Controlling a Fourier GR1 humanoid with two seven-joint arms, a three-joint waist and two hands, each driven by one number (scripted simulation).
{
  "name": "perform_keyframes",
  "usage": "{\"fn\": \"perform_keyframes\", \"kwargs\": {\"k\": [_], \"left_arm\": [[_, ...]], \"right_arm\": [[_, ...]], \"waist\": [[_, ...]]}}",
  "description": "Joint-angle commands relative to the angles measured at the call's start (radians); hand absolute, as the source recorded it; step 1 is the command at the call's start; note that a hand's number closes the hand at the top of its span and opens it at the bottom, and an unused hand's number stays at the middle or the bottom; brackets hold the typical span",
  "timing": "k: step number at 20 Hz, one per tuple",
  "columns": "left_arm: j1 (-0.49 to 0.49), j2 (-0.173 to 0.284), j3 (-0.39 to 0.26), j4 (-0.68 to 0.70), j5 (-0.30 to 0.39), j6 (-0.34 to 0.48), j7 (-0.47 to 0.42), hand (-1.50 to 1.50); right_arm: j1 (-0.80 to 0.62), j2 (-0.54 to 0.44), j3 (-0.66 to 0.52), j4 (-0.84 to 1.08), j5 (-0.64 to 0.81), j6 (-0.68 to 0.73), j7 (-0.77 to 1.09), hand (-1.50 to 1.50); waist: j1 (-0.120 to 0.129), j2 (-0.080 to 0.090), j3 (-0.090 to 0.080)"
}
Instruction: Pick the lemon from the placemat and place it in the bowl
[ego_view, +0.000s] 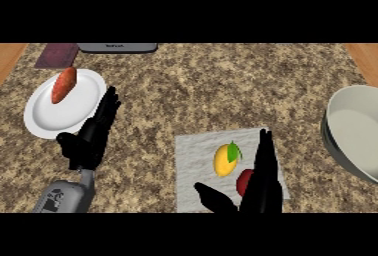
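Note:
A yellow lemon (224, 159) with a green leaf lies on the grey placemat (195, 155) in the lower middle of the head view. Just right of it my right hand (261, 184) stands open, fingers straight and pointing up the view, thumb out to the lower left. The fingers run beside the lemon without touching it. A red object (244, 181) on the mat is partly hidden behind this hand. The large white bowl (353, 127) sits at the right edge, cut off by the frame. My left hand (91, 134) rests open at the left, by the plate.
A white plate (44, 112) at the left holds an orange-red sweet potato (63, 85). At the back edge are a grey appliance (117, 47) and a dark purple cloth (57, 55). Speckled counter lies between the mat and the bowl.

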Motion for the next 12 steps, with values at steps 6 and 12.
{"fn": "perform_keyframes", "kwargs": {"k": [6, 12], "left_arm": [[0.04, -0.004, 0.004, -0.067, -0.013, -0.007, 0.031, 0.0], [0.012, -0.004, -0.003, -0.082, -0.025, -0.009, 0.087, 0.0]], "right_arm": [[0.039, 0.007, 0.038, -0.004, -0.002, -0.18, 0.1, -1.5], [-0.005, 0.007, 0.039, 0.038, -0.046, -0.243, 0.128, -1.5]], "waist": [[0.003, -0.001, 0.001], [0.006, -0.001, 0.001]]}}
